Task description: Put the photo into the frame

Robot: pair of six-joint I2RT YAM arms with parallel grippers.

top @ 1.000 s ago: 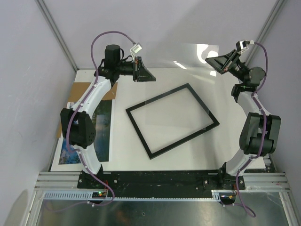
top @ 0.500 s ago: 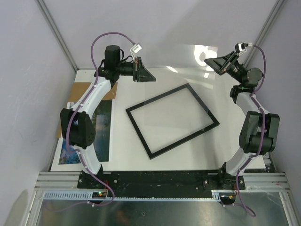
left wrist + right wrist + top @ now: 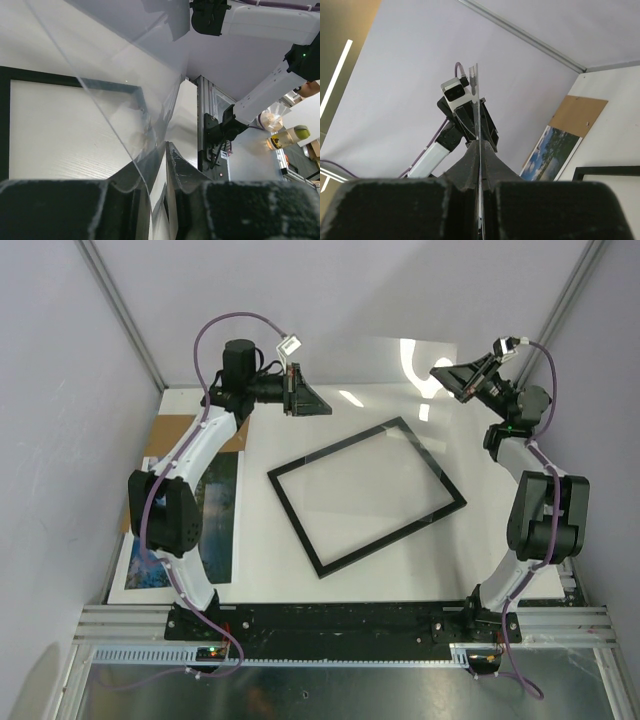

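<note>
left gripper (image 3: 160, 156) — ajar, clear pane (image 3: 100, 50) between | right gripper (image 3: 479, 146) — clamped on it

This is a robotics lab test cell. In the overhead view a white table (image 3: 400, 570) is boxed in by plain lavender wall panels (image 3: 60, 390) running from 9 through 12 to 3 o'clock. The panels are joined by bare aluminium posts (image 3: 120, 315) at 11 and 1 o'clock. At 6 o'clock the left arm (image 3: 195, 450) and right arm (image 3: 545, 515) are bolted to an aluminium rail (image 3: 120, 625), with a slotted cable duct (image 3: 140, 653) beside it and purple cables (image 3: 236, 310) looping overhead. In the left wrist view, at 3 o'clock beyond the cell, stands a green-topped container (image 3: 295, 134) among loose clutter.
</note>
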